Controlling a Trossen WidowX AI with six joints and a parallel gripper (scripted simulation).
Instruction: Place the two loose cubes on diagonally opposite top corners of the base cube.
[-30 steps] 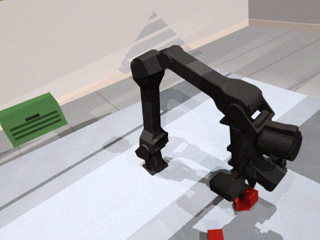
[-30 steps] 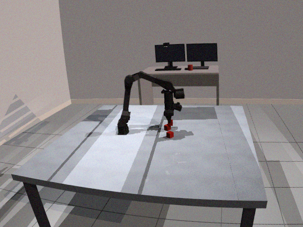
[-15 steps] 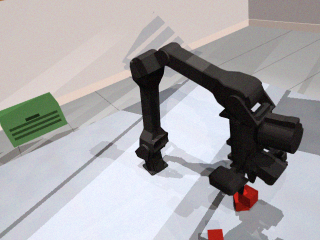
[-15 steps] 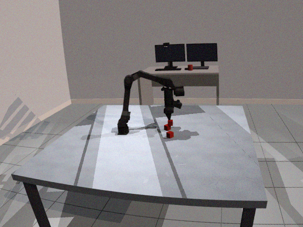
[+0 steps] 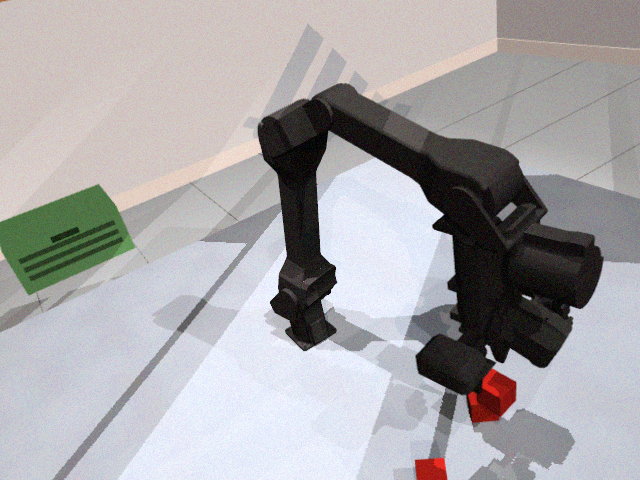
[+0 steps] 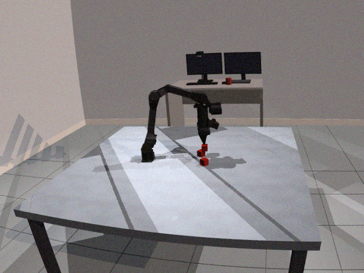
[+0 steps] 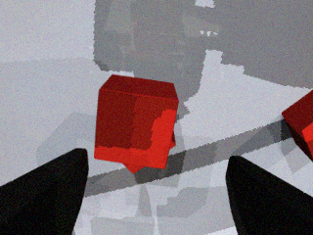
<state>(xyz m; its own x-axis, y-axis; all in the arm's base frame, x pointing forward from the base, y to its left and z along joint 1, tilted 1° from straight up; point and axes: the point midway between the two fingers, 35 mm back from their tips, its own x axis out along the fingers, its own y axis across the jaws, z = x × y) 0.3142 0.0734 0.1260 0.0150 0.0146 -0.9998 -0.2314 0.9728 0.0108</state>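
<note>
One red cube (image 5: 504, 395) (image 6: 204, 147) (image 7: 132, 119) rests on the base cube (image 5: 481, 413) (image 6: 201, 153), offset to one side. In the wrist view only small red corners of the base show past the upper cube. My gripper (image 6: 204, 143) (image 7: 158, 164) is open and empty, just above the upper cube; in the wrist view the cube appears beyond the fingertips and nearer the left finger. The other loose red cube (image 5: 430, 469) (image 6: 203, 161) (image 7: 302, 122) sits apart on the table. The fingertips are hidden in the top view.
The arm's base (image 5: 310, 330) (image 6: 148, 155) stands on the table (image 6: 176, 205) to the left of the cubes. Shadows cross the tabletop. A green panel (image 5: 67, 211) is at the far left in the top view. A desk (image 6: 223, 84) with two monitors stands behind the table.
</note>
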